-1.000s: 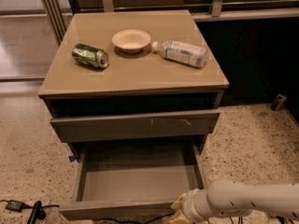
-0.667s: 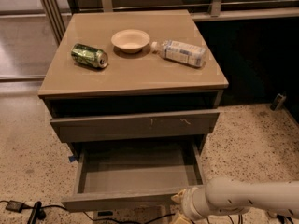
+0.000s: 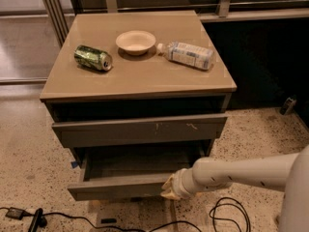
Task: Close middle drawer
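Gripper (image 3: 168, 191) against middle drawer (image 3: 116, 187) front, drawer pushed further in

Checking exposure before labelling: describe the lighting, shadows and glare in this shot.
Camera view: overhead light gives the cabinet top a soft sheen, no harsh glare. Same view: the slot beneath it and the middle drawer interior sit in deep shadow. Same view: the hand, against the drawer front's right end, is brightly lit, and the background at right is almost black.

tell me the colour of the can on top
Green can, best in the camera view. Gripper at the middle drawer front.
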Robot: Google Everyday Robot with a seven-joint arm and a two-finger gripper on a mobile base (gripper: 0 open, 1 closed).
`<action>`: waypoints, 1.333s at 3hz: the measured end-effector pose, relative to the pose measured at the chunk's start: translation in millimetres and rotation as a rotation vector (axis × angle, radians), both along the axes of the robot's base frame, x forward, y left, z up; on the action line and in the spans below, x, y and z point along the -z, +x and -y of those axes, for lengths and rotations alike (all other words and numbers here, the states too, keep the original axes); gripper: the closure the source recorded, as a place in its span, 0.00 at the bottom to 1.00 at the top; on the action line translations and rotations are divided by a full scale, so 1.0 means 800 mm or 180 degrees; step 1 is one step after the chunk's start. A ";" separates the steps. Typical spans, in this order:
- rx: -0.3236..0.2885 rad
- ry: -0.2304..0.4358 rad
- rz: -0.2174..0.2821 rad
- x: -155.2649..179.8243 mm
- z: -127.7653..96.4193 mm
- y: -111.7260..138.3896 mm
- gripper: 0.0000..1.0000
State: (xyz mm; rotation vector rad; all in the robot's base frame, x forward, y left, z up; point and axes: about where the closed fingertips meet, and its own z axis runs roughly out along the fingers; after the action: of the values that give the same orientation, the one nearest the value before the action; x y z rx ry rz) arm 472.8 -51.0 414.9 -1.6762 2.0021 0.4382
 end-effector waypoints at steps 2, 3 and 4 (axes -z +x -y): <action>0.0102 -0.0104 0.0305 0.000 0.005 0.089 0.82; 0.0114 -0.0105 0.0320 -0.001 0.006 0.093 0.58; 0.0114 -0.0105 0.0320 -0.001 0.006 0.093 0.35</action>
State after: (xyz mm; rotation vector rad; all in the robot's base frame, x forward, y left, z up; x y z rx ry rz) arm 546.9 -56.1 415.6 -1.6459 1.9730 0.3038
